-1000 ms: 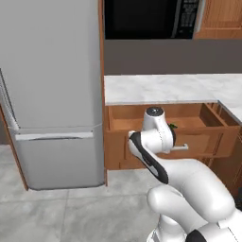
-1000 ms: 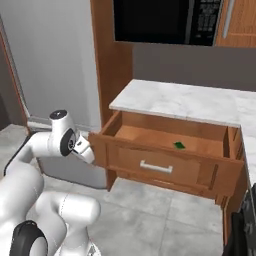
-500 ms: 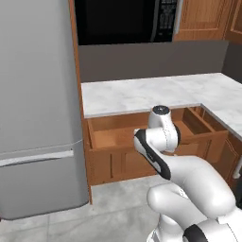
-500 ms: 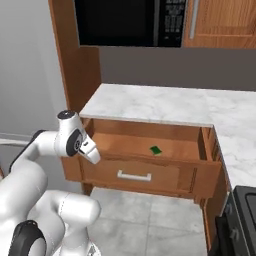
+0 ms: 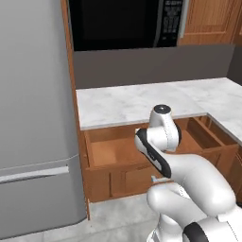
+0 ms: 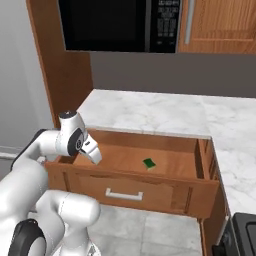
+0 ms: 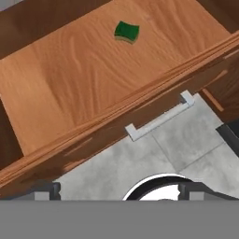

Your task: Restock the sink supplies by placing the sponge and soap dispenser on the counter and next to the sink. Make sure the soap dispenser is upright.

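Sponge [image 7: 127, 31] (flat, green-topped) on smooth wood-grain floor of drawer [image 7: 70, 79]

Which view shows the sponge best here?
The hand view: the sponge lies unobstructed on the open drawer's floor, seen from above. The right base view shows it small and distant.

No text can be read; the marks on the microwave's [image 6: 105, 25] control panel are too small.
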Tool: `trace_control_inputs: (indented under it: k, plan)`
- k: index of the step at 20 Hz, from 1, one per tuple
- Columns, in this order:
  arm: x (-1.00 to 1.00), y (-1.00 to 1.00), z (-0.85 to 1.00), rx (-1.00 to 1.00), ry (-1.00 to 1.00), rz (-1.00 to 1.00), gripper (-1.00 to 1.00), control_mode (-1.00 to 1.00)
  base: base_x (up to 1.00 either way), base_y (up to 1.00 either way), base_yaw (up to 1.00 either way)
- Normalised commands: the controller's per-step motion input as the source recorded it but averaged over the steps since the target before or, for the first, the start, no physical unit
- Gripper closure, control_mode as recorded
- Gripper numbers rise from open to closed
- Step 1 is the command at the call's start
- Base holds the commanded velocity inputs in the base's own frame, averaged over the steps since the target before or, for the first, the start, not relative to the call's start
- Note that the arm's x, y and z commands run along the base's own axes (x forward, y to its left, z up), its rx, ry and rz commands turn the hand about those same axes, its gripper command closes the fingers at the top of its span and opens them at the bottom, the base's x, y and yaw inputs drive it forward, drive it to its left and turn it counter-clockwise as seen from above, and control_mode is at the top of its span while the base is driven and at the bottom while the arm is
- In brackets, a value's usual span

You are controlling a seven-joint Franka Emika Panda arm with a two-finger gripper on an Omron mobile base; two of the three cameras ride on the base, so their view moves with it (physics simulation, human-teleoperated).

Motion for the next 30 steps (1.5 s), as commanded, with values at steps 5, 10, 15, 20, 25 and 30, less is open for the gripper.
trace_control_inputs:
  k: [5, 10, 15, 20, 25, 30]
  plan:
    - [0.0, 0.0, 0.0, 0.0, 0.0, 0.0, -1.0, 1.0, 0.37, -0.55, 0.03]
    - [0.0, 0.0, 0.0, 0.0, 0.0, 0.0, -1.0, 1.0, 0.37, -0.42, 0.01]
    - [0.0, 0.0, 0.0, 0.0, 0.0, 0.0, -1.0, 1.0, 0.36, -0.38, 0.02]
    - [0.0, 0.0, 0.0, 0.0, 0.0, 0.0, -1.0, 1.0, 0.25, -0.33, 0.02]
    - [0.0, 0.0, 0.0, 0.0, 0.0, 0.0, -1.0, 1.0, 0.17, -0.22, 0.01]
    - [0.08, -0.01, -0.04, 0.0, 0.0, 0.0, -1.0, -1.0, 0.18, -0.02, 0.0]
